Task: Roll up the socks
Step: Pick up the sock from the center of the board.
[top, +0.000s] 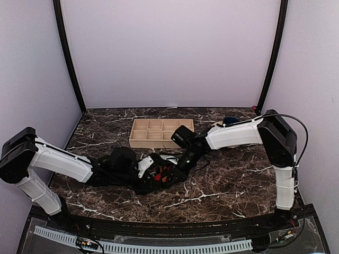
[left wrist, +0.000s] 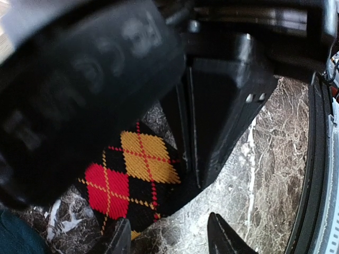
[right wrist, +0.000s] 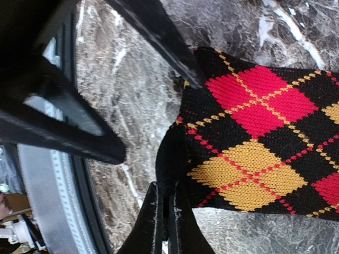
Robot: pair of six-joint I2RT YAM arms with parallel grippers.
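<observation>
We flank the argyle sock [right wrist: 254,143] toward the tabletop's [top: 222,185] near edge.
Our right claw [right wrist: 163,211] pinches its edge; left claw [left wrist: 168,235], wide, faces it.

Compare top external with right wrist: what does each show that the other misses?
Only top external: both arms whole, the left arm and the right arm, with a wooden divided tray behind them. Only right wrist: the right fingers shut on the black edge of the argyle sock, its red and yellow diamonds sharp. Both: that sock lying on the marble table.
</observation>
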